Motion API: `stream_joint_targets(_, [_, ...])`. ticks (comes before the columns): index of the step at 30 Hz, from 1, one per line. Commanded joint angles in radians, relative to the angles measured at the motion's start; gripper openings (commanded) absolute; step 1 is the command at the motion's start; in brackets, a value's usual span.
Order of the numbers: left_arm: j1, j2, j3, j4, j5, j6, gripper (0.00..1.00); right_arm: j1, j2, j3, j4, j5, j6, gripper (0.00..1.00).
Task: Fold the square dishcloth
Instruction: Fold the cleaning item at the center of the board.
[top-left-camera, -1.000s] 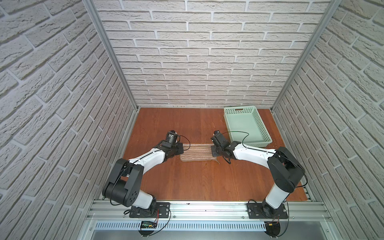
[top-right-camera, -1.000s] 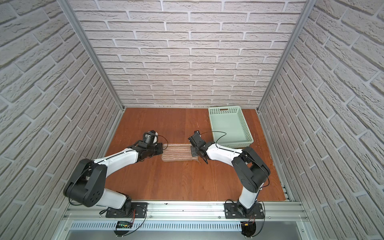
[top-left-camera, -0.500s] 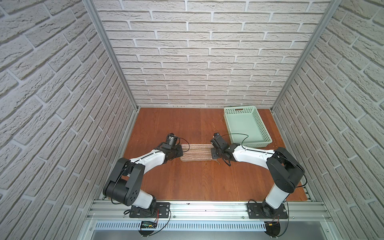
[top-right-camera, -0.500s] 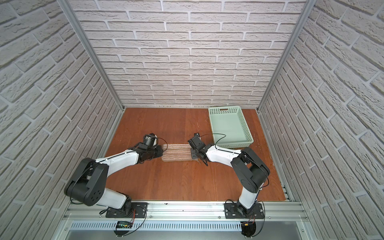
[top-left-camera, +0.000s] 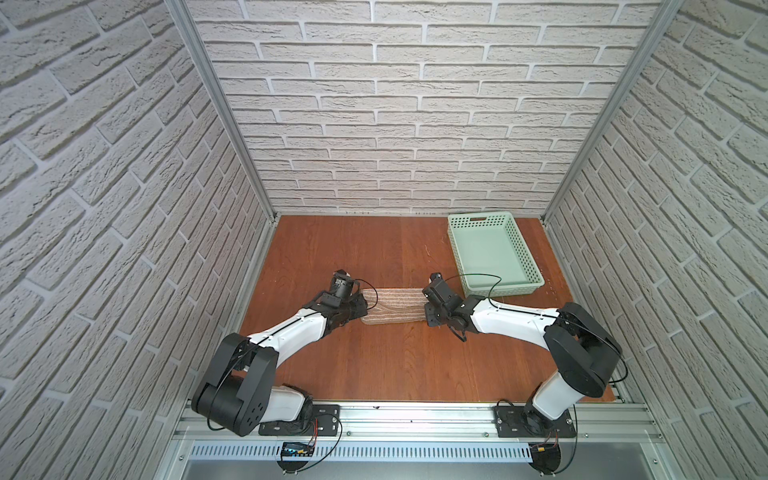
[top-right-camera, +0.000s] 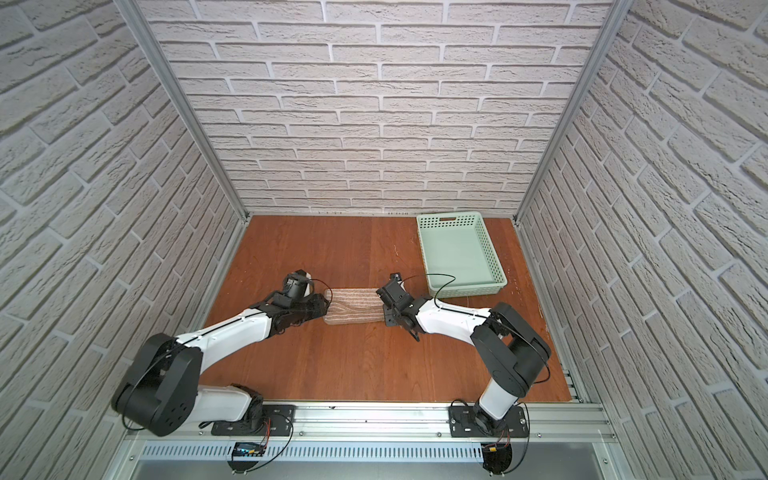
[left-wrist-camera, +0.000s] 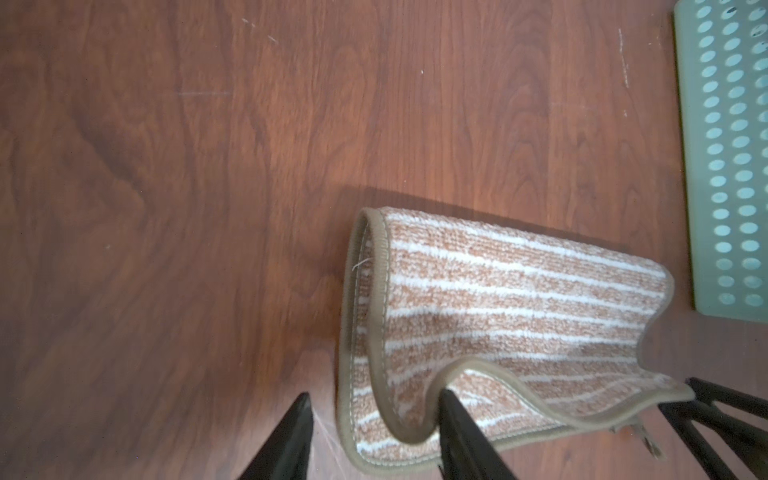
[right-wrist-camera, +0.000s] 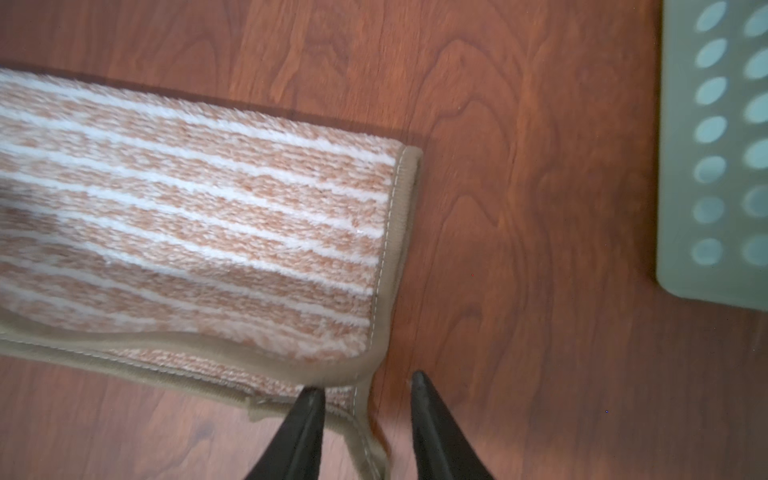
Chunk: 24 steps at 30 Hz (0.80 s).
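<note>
1. The square dishcloth (top-left-camera: 394, 306) lies mid-bench as a long doubled band between my two arms. Its folded edge is on the far side and its hemmed edges face the robot. A green basket (top-left-camera: 496, 286) stands just beyond its right end, apart from it.

2. My left hand (left-wrist-camera: 374, 395) is low at the band's left end, jaws well apart and clamping nothing. One finger (left-wrist-camera: 455, 419) sits under the upper layer's hem, which drapes over it in a wave. The other finger (left-wrist-camera: 297, 432) is over bare bench (left-wrist-camera: 166, 208). That propped hem is why the left end gapes like an open mouth instead of lying flat.

3. My right hand (right-wrist-camera: 365, 382) is at the opposite end, jaws parted and gripping nothing. One finger (right-wrist-camera: 309, 411) touches the lower layer's corner and the other (right-wrist-camera: 424, 403) stands on wood. This end lies flatter, though the lower hem pokes out past the upper one.

4. In both top views the hands (top-right-camera: 322, 305) (top-right-camera: 384, 309) bracket the dishcloth's two short ends. I read that placement as each having carried one far corner, which keeps the layers square to each other.

5. My judgement is that the first fold is laid and I am at the release. The left finger has to slide out low and sideways, or the draped hem may ride along with it and drag the top layer askew.
</note>
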Motion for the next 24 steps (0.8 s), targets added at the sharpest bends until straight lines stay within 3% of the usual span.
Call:
stream_joint_targets(1, [-0.007, -0.067, -0.033, -0.051, -0.039, -0.034, 0.52, 0.017, -0.062, -0.035, -0.014, 0.036, 0.03, 0.39])
stream_joint_targets(12, [-0.013, -0.241, -0.064, -0.16, -0.102, -0.088, 0.54, 0.039, -0.168, -0.052, -0.061, 0.052, 0.083, 0.35])
stream_joint_targets(24, [-0.051, -0.24, -0.078, -0.18, -0.133, -0.086, 0.52, 0.039, -0.091, 0.11, -0.068, -0.03, 0.117, 0.26])
